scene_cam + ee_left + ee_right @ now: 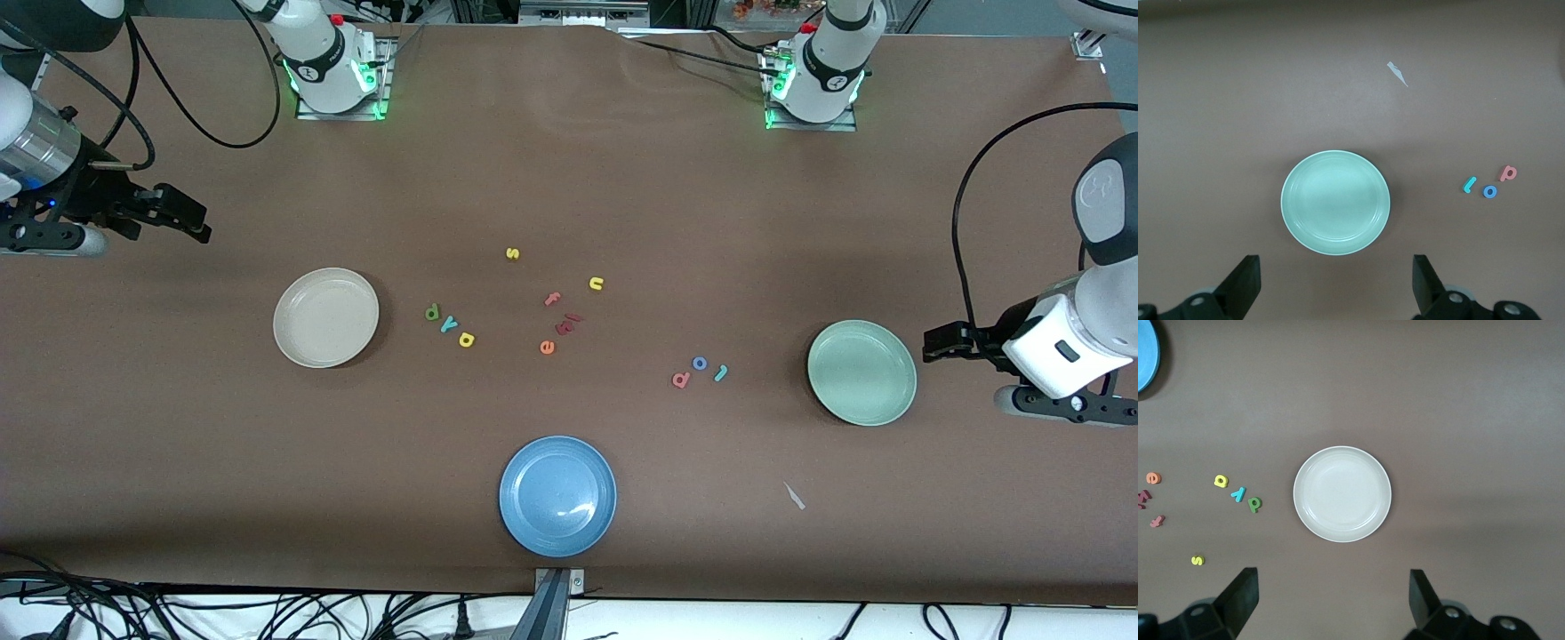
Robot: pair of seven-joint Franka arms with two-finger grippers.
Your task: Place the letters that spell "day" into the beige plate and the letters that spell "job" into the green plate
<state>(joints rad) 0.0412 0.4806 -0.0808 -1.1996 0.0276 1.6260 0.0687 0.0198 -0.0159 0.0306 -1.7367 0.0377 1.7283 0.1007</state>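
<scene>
Both end effectors, left (1333, 283) and right (1332, 600), gape empty. Letters d (433, 312), y (447, 324), a (467, 339) beside beige plate (293, 347): light, thin; I'd pinch edges.

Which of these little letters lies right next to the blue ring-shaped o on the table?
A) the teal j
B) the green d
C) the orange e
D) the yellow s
A: the teal j lies right beside the blue o, with the pinkish-red p at the o's other flank, close to the green plate.

Even overhead light; soft shadows
</scene>
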